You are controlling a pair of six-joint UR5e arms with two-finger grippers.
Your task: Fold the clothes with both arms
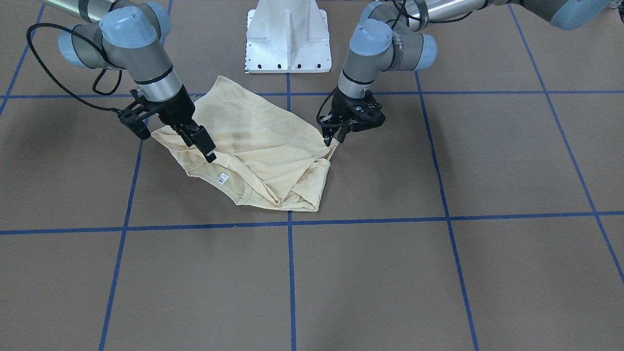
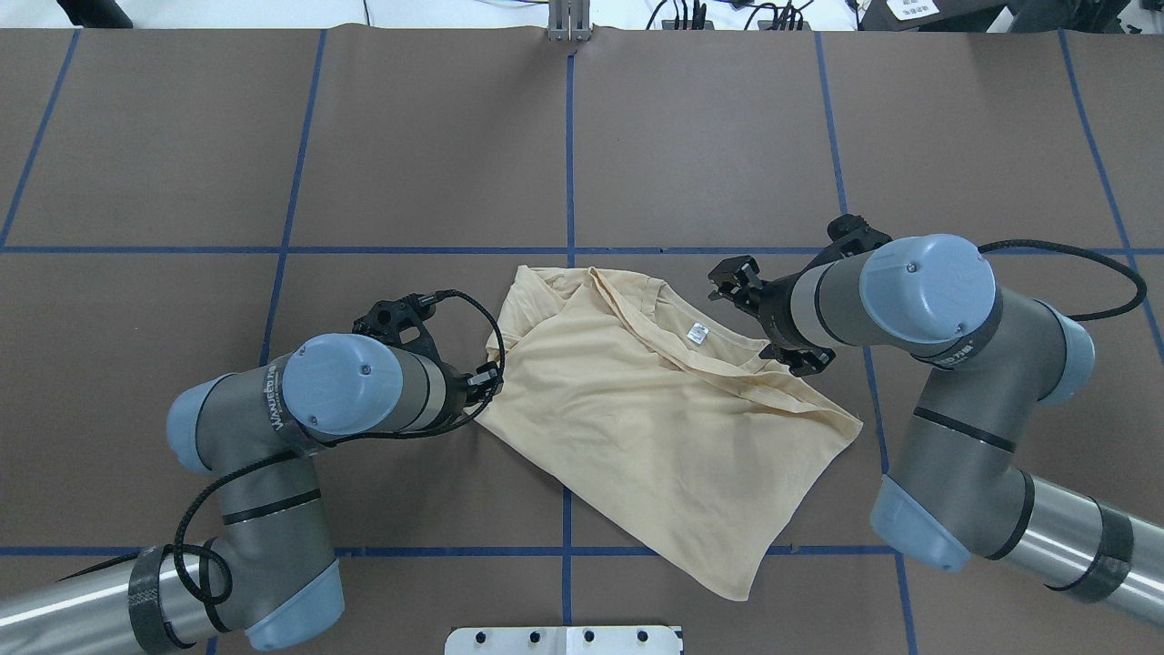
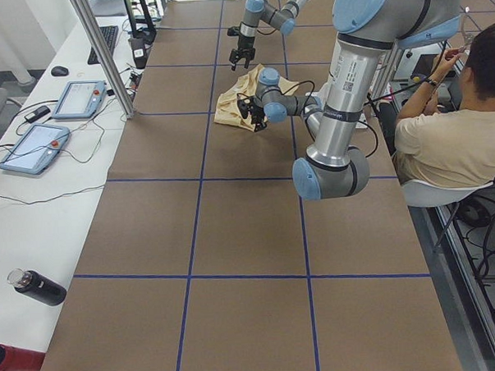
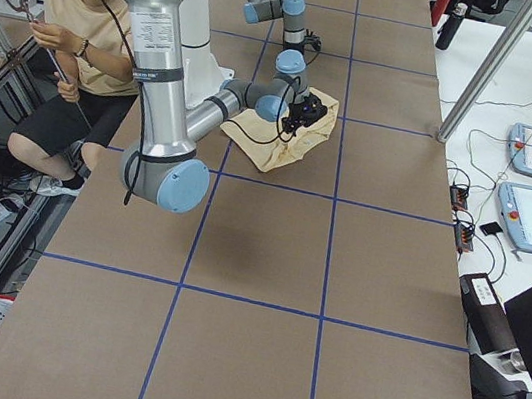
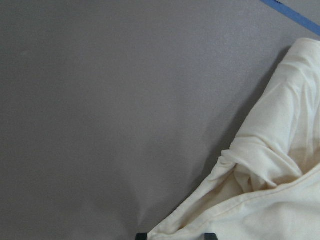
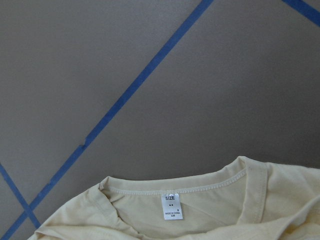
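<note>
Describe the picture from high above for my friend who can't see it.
A pale cream T-shirt lies rumpled in the middle of a brown table crossed by blue tape lines. The left gripper is at the shirt's left edge; the right gripper is by its collar, near a small white label.

The near right arm (image 4: 160, 51) stretches to the crumpled cream shirt (image 4: 276, 151) on the brown table (image 4: 244, 338); a person (image 4: 73, 42) sits at the table's edge.
</note>
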